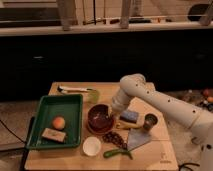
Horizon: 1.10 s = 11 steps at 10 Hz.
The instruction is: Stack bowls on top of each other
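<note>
Camera view shows the gripper point(111, 114) low over the round dark maroon-brown bowl point(100, 118). This bowl sits in the wide shallow orange bowl point(94, 130) beneath. Finger state I cannot tell.

No text, label, brand or number reads legibly anywhere; the gripper point(111, 111) hangs over the dark maroon-brown bowl point(100, 117).

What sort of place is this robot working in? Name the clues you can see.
Probably a test kitchen or lab work area. A wooden table holds a green tray, bowls and food items. The gripper sits over the dark maroon-brown bowl, which rests in the orange bowl.
</note>
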Motion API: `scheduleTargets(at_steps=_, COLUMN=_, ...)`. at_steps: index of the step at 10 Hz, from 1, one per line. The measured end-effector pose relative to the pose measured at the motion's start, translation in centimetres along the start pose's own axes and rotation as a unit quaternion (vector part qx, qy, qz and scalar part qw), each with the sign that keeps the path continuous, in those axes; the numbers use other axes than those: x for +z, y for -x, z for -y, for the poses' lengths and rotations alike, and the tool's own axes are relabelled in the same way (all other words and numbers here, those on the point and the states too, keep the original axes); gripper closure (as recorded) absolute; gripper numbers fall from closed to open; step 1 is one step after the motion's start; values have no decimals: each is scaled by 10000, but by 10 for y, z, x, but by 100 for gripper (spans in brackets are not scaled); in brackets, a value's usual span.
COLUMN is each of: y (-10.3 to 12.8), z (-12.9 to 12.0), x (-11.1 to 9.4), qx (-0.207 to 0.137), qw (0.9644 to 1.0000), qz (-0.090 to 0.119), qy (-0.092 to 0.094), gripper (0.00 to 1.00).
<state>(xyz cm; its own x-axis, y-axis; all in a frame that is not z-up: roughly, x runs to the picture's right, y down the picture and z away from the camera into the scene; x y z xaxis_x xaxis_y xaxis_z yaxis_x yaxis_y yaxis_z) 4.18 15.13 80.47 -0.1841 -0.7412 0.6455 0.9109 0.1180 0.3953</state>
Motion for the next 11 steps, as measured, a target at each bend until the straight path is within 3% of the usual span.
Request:
scheduleTargets(at_steps=1, y=-3, z=-1, x=0, qx=-12, qw=10000, qz=-6, qy=-9, gripper=20)
scheduleTargets(at_steps=7, y=-11, z=-3, x=-1, qx=-77, qw=10000, qz=14, qy=-26, gripper=20)
scheduleTargets(at_steps=9, y=-14, z=0, x=-8, qx=-88, qw=9999, qz=-52, qy=-12, gripper=20)
scheduleTargets(at_steps=11, y=-16, z=5, x=-23, qx=-90, qw=9996, qz=-245, qy=-47, gripper=20)
